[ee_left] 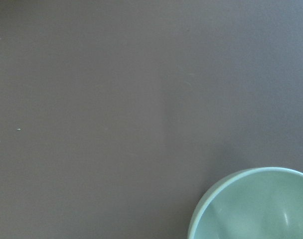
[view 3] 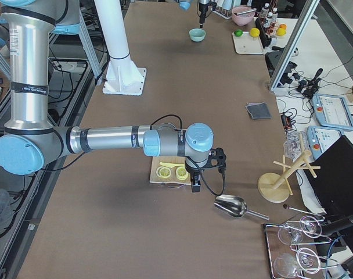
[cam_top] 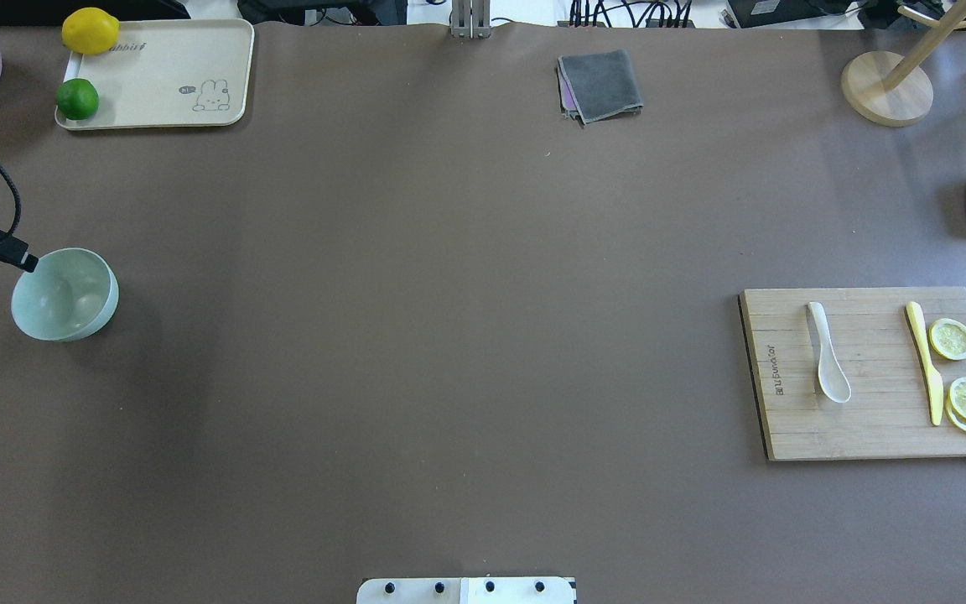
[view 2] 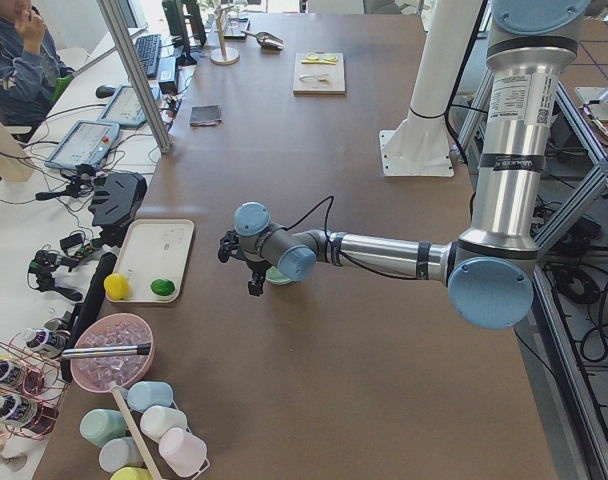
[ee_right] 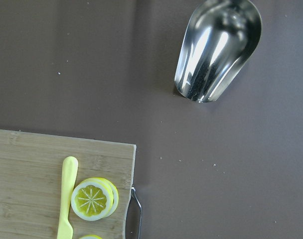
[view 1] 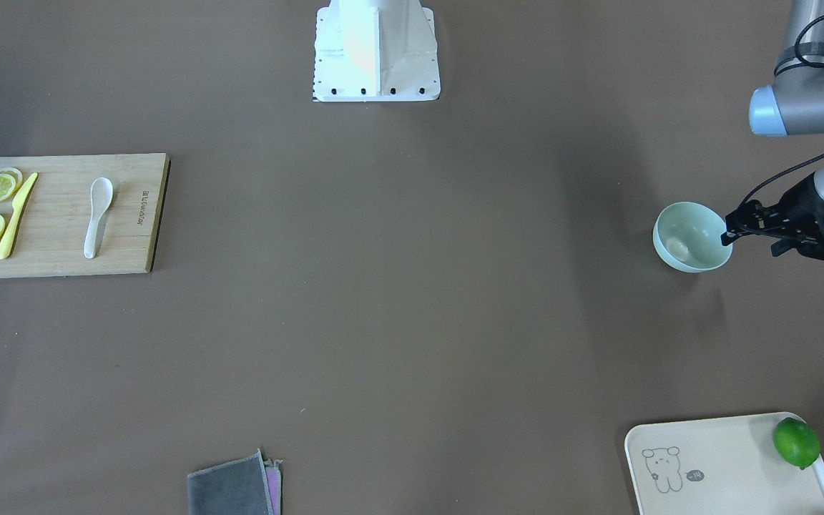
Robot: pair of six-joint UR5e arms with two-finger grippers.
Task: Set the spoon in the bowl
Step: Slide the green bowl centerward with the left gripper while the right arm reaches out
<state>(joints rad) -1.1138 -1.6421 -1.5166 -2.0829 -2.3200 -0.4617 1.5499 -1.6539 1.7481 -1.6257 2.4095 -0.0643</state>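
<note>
My right gripper (view 3: 195, 186) nearer spoon (cam_top: 828, 361); spoon lies to my left, past knife (cam_top: 926, 362), long axis square to that line. How open: cannot tell; nothing held.

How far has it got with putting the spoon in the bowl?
Nothing looks done yet: the spoon lies on the cutting board, and the bowl sits empty, far from it. The left hand is beside the bowl's rim; the right hand hangs near the board. Left: grabbing, carrying and dropping it in.
</note>
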